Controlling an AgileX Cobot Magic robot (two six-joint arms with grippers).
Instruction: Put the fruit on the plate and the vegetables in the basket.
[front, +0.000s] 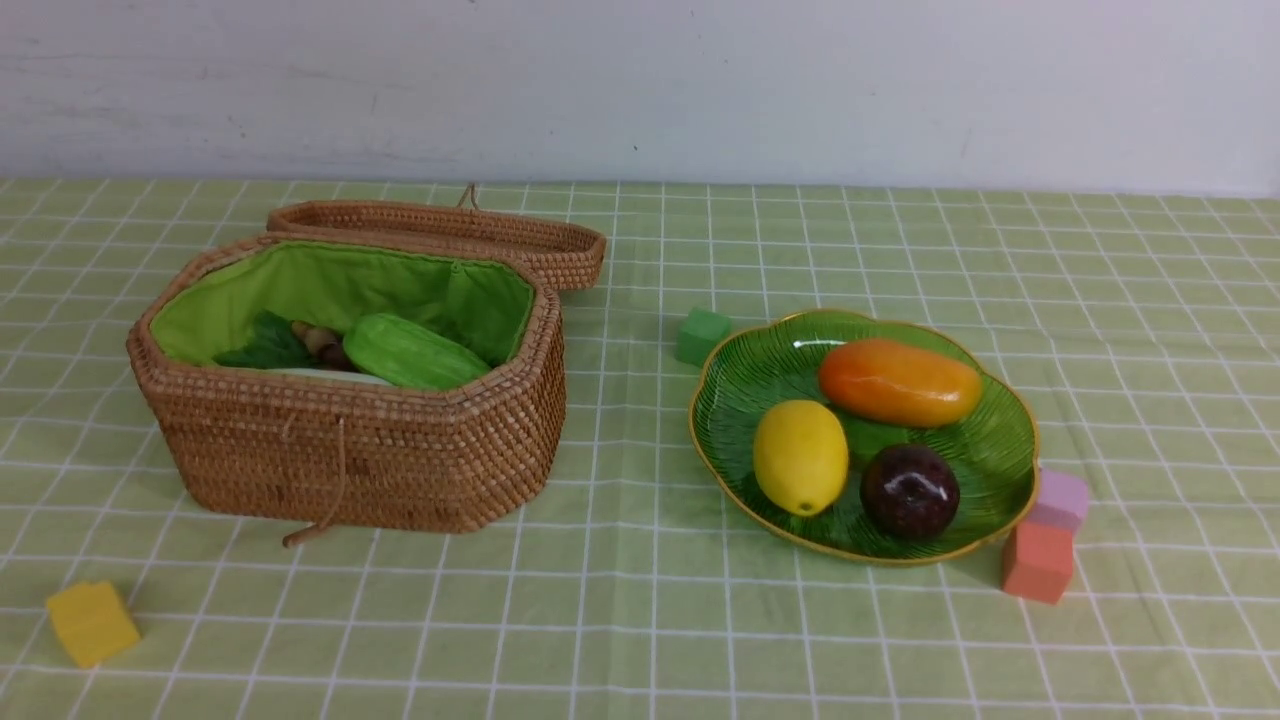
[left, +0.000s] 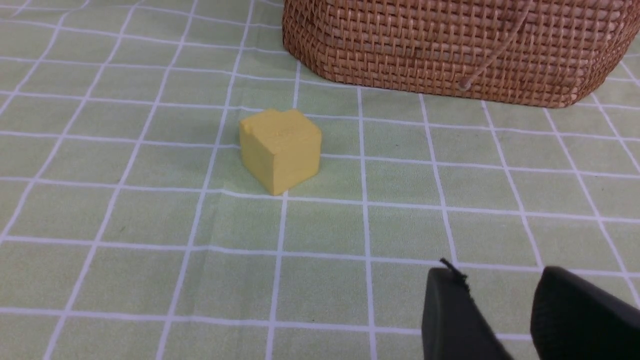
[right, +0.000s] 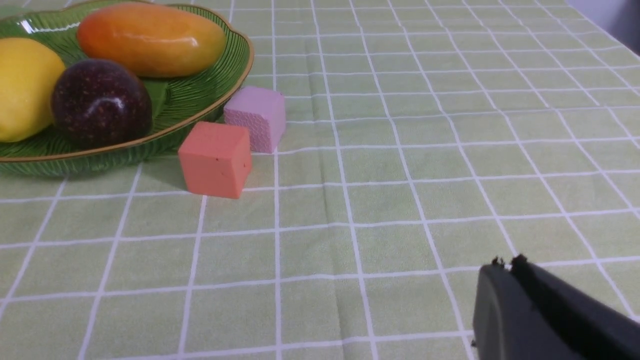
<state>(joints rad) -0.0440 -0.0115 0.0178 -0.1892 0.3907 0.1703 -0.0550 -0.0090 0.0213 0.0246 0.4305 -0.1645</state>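
Fruit fills the green glass plate (front: 1000, 455) on the right side of the counter (front: 640, 620): a yellow lemon (front: 800, 457) at the near left, an orange-yellow mango (front: 900, 382) lying across the far side, and a dark maroon round fruit (front: 909, 491) at the near right, just beside the lemon. None of them carries a label or any readable writing.

To the left stands the wicker basket (front: 360, 455), its woven lid (front: 450, 232) thrown back behind it, its bright green lining showing. Inside lie a ridged light-green gourd (front: 412, 352), some dark green leaves (front: 262, 345) and a sliver of something white; a knobbly brown item shows between the leaves and the gourd.

Four foam cubes sit on the checked green cloth: a green cube (front: 702, 336) just beyond the plate's far left edge, a pink cube (front: 1060, 499) and an orange cube (front: 1038, 561) side by side against its near right rim, and a yellow cube (front: 92, 622) well apart, near the basket's front left.

The left gripper (left: 500, 300) hangs low over bare cloth near the yellow cube, its fingers (left: 450, 315) spread with nothing between them. The right gripper (right: 510, 270) hovers over bare cloth on the near side of the orange cube, fingers pressed together and empty.
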